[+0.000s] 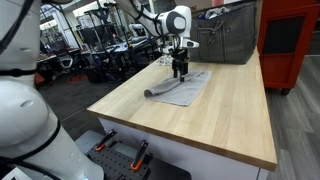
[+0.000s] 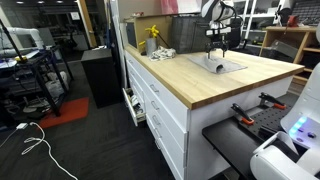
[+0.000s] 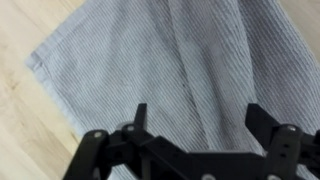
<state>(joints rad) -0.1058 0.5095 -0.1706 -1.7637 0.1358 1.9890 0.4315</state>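
Observation:
A grey cloth [image 1: 178, 88] lies partly folded on the wooden worktop [image 1: 220, 115]; it also shows in an exterior view [image 2: 222, 67] and fills the wrist view [image 3: 170, 60]. My gripper [image 1: 180, 71] hangs just above the cloth's far part, fingers pointing down; it also shows in an exterior view [image 2: 216, 54]. In the wrist view the gripper [image 3: 197, 115] is open, with its two fingers spread over the cloth's folds and nothing between them.
A grey fabric bag [image 1: 225, 38] stands on the worktop's far end, and a red cabinet [image 1: 290, 40] stands behind the worktop. A yellow object [image 2: 152, 34] and some items sit at the worktop's far end. Clamps [image 1: 120, 150] lie on a black bench below the front edge.

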